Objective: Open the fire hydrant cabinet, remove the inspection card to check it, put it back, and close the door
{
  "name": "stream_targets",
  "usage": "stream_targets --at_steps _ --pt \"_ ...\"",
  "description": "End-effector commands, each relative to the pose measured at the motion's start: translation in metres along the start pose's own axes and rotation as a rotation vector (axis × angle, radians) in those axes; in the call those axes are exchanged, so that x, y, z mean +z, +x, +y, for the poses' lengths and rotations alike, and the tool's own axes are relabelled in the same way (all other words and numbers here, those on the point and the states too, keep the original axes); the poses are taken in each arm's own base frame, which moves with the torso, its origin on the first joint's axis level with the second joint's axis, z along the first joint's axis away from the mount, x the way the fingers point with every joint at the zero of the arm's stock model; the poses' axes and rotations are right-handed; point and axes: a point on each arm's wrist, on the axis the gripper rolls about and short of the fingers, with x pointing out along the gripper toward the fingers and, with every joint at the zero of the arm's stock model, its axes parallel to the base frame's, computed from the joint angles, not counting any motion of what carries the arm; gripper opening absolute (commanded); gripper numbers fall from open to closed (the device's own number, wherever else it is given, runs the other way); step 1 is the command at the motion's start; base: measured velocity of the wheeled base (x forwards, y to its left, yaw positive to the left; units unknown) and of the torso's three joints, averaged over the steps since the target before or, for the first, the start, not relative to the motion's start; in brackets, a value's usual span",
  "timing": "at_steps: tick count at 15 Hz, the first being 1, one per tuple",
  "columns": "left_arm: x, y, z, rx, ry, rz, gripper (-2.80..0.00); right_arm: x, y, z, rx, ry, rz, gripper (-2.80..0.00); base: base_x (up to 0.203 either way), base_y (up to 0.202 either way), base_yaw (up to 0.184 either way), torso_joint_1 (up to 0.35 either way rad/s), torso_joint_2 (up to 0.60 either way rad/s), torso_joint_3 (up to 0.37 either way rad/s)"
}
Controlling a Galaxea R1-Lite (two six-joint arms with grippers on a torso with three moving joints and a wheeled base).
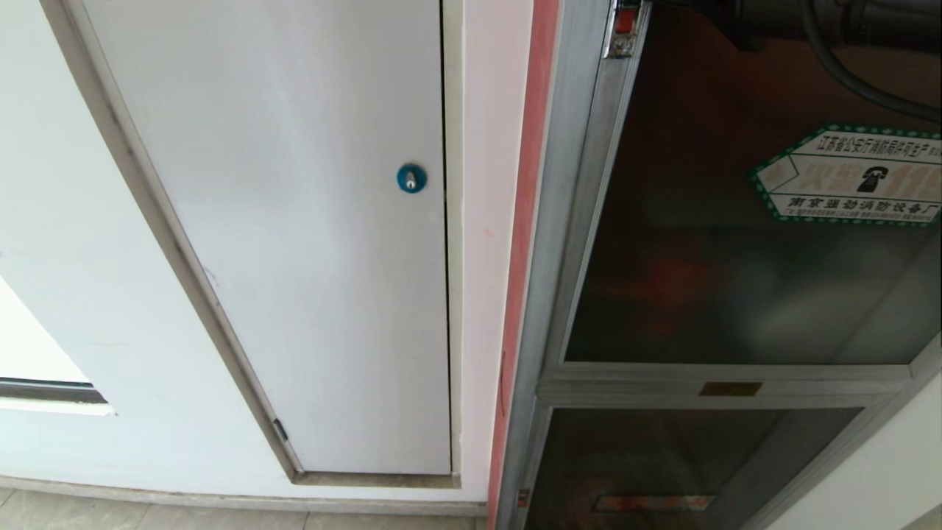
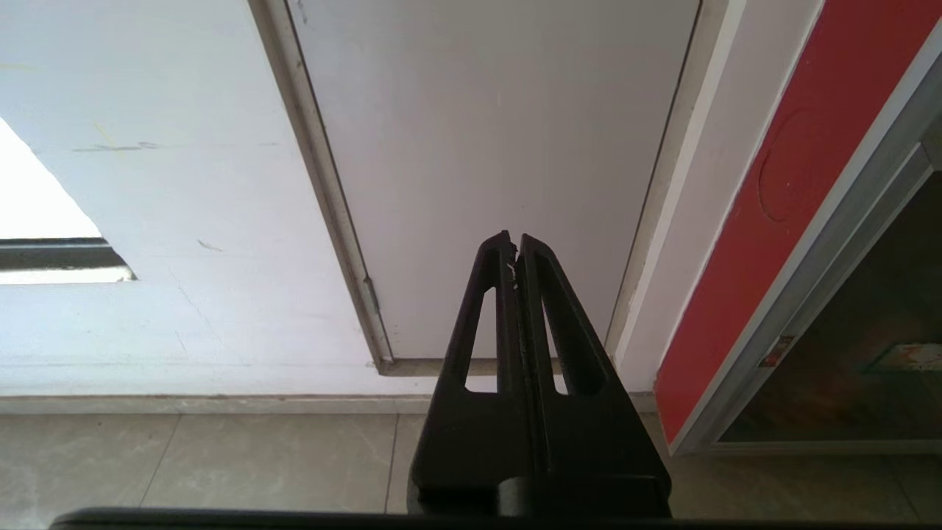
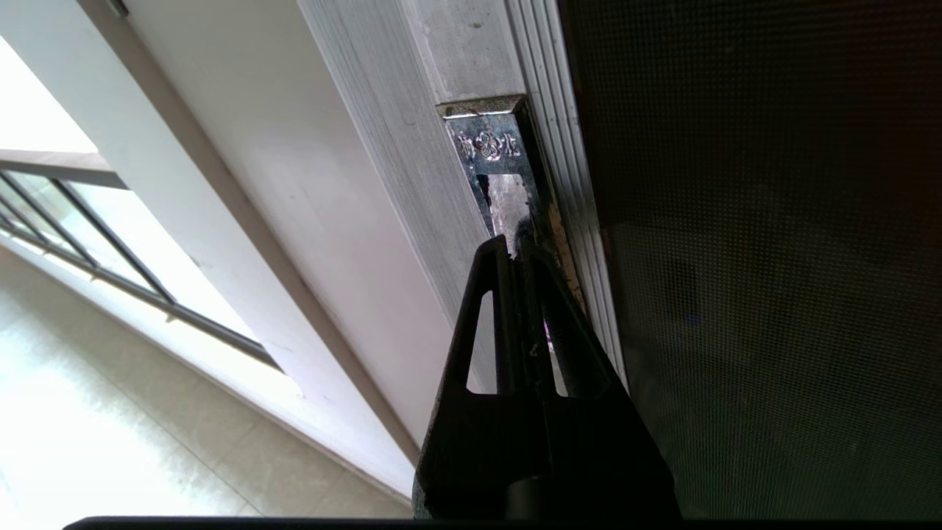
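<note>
Jaws of the left gripper (image 2: pixel 515 243) are pressed together on nothing, pointing at the white panel door (image 2: pixel 500 147), with the floor (image 2: pixel 221 456) beneath. Right of them runs the red edge of the fire hydrant cabinet (image 2: pixel 780 191). The right gripper (image 3: pixel 519 250) also has its jaws squeezed together and empty, their tips at the shiny metal latch (image 3: pixel 494 158) in the silver frame. Just right of those jaws lies the dark glass door (image 1: pixel 743 280), closed, bearing a green-bordered sticker (image 1: pixel 854 177).
</note>
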Motion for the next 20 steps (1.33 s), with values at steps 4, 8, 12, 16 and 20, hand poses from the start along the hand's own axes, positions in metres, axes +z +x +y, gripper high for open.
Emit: stream_targets --at_steps 4,8,12,16,20 --pt "0.000 0.000 0.000 0.001 0.000 0.001 -2.80 -0.004 0.004 -0.002 -0.004 0.001 0.012 -2.80 0.000 0.000 0.000 0.000 0.00 0.000" --pt "0.000 0.000 0.000 0.001 0.000 0.001 -2.80 -0.006 0.007 -0.003 -0.009 0.002 0.017 -2.80 0.000 0.000 0.000 0.000 0.00 0.000" --pt "0.000 0.000 0.000 0.001 0.000 0.001 -2.80 -0.008 0.010 -0.004 -0.013 0.003 0.024 -2.80 0.000 0.000 0.000 0.000 0.00 0.000" --pt "0.000 0.000 0.000 0.002 0.000 0.001 -2.80 -0.009 0.013 -0.006 -0.014 0.003 0.016 -2.80 0.000 0.000 0.000 0.000 0.00 0.000" --pt "0.000 0.000 0.000 0.002 0.000 0.001 -2.80 -0.010 0.015 -0.009 -0.022 0.002 0.016 -2.80 0.000 0.000 0.000 0.000 0.00 0.000"
